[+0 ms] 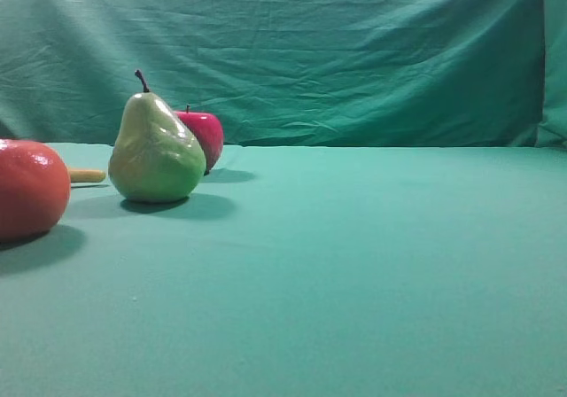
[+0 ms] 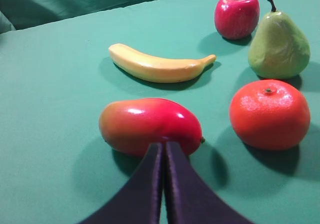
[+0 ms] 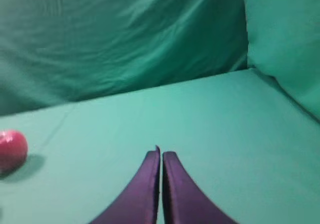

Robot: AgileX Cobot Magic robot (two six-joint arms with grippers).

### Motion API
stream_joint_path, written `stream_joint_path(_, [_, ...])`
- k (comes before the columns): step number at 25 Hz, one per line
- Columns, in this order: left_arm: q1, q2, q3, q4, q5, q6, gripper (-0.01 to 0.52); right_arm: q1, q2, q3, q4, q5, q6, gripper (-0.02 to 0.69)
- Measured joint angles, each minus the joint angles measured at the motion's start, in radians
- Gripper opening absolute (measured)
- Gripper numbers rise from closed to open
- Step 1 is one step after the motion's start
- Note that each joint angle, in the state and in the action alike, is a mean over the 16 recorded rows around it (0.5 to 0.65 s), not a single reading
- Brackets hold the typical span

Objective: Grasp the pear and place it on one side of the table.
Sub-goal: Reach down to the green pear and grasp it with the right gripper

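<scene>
Exterior view low, level with table, facing backdrop; wrist views look forward over closed fingers; all share apple.

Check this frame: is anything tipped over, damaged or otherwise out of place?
Nothing stands out. The pear stands upright on the table, just in front of the apple. The banana, mango and tomato rest intact nearby.

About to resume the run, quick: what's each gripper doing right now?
Left gripper: closed, holding nothing.
Right gripper: closed, holding nothing.
</scene>
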Motion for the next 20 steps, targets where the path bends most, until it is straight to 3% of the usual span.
stream_joint_path(7, [0.0, 0.0, 0.0, 0.0, 0.0, 0.0, 0.0, 0.035, 0.211, -0.152, 0.061, 0.05, -0.06, 0.0])
stream_joint_path(20, [0.0, 0.0, 0.0, 0.0, 0.0, 0.0, 0.0, 0.163, 0.843, -0.501, 0.071, 0.163, -0.252, 0.0])
